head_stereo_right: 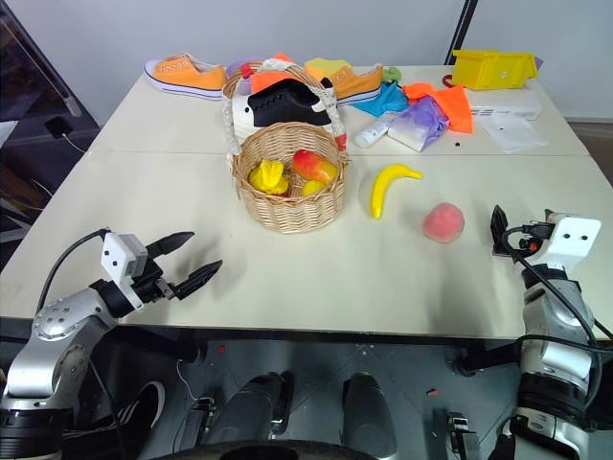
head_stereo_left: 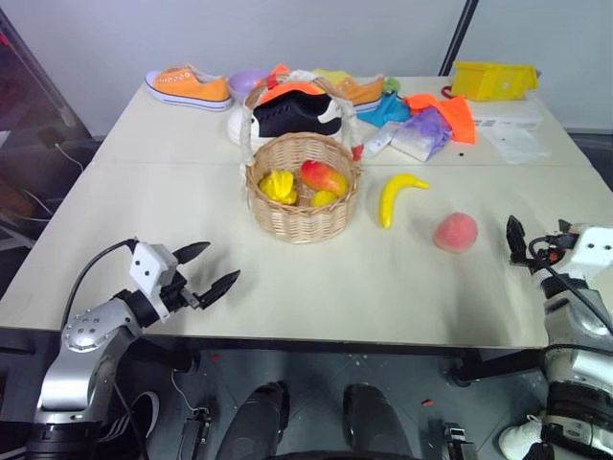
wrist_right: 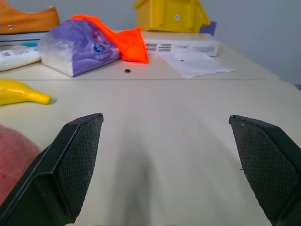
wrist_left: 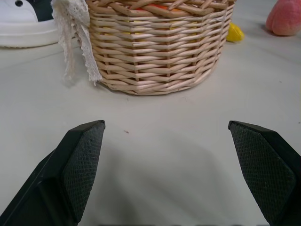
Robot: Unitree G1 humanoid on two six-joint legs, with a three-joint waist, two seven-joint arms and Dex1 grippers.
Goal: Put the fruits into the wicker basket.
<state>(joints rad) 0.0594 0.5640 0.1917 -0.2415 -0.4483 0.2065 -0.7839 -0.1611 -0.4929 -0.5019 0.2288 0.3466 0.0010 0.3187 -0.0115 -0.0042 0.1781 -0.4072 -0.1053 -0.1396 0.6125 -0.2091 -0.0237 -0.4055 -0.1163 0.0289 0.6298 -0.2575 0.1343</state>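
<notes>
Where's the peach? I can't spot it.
In the left eye view, the peach lies on the table's right side, between the banana and the right gripper.

Test or lab room, not a home. Two plain cream tables (head_stereo_left: 402, 278) pushed together, seam running 9 to 3 o'clock, standing before a bare pale wall (head_stereo_left: 316, 34). Far half heaped with unrelated props: orange sneaker (head_stereo_left: 188, 86) at 11 o'clock, black-and-white shoe (head_stereo_left: 287, 117), purple tissue pack (head_stereo_right: 414, 123), orange cloth (head_stereo_left: 450, 113), yellow plastic bin (head_stereo_left: 493, 80) at 1 o'clock, printed sheets (head_stereo_left: 515, 142). Grey floor (head_stereo_left: 316, 383); loose pale cable (head_stereo_left: 67, 149) at 9 o'clock.
</notes>
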